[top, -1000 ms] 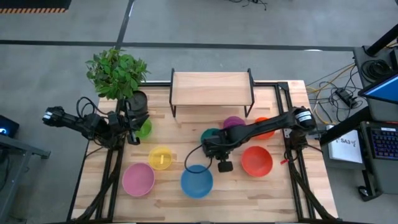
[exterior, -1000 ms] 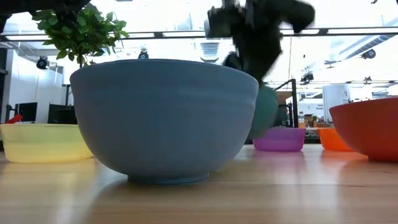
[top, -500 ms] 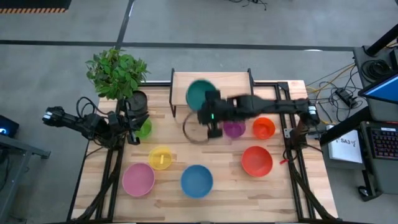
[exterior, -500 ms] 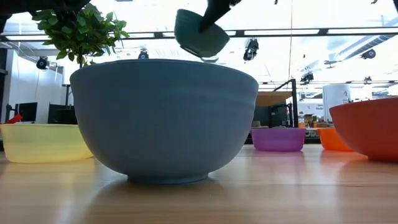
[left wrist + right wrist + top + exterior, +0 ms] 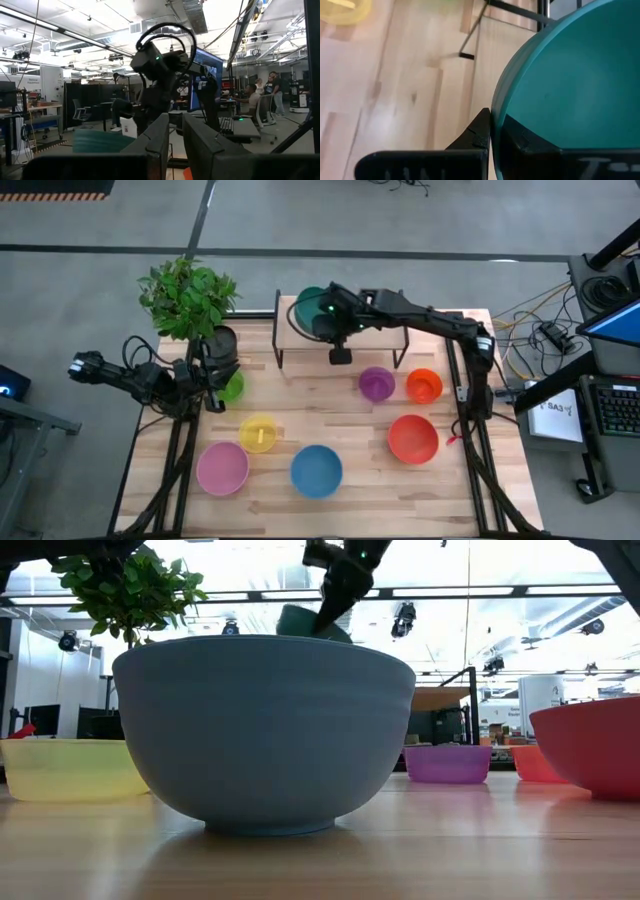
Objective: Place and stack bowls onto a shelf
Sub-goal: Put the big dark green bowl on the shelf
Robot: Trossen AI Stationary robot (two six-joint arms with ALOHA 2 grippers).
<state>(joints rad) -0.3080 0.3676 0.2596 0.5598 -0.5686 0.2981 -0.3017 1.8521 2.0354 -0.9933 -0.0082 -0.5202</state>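
My right gripper [image 5: 324,313] is shut on the teal bowl [image 5: 308,310], which is over the left end of the shelf [image 5: 375,328]; whether the bowl rests on the shelf top I cannot tell. In the low view the teal bowl [image 5: 312,624] shows tilted behind the blue bowl [image 5: 262,730]. The purple [image 5: 376,383], orange [image 5: 424,385], red [image 5: 412,438], blue [image 5: 316,470], yellow [image 5: 259,432], pink [image 5: 221,468] and lime green [image 5: 233,387] bowls stand on the table. My left gripper [image 5: 214,388] waits shut beside the lime bowl. My right gripper holds the teal bowl by its rim [image 5: 493,116], one finger [image 5: 479,131] outside the wall and one finger [image 5: 520,142] inside the hollow. The bowl sits tilted in the hold above the shelf's left end.
A potted plant [image 5: 187,298] in a dark pot [image 5: 221,343] stands at the table's far left, close to the shelf and my left arm. The shelf's right part is bare wood. Bare tabletop lies between the shelf and the row of bowls.
My right gripper has lifted the teal bowl off the middle of the table and carried it up and toward the far edge, to the shelf's left end. The bowl has tipped in the hold. The other bowls have stayed in place.
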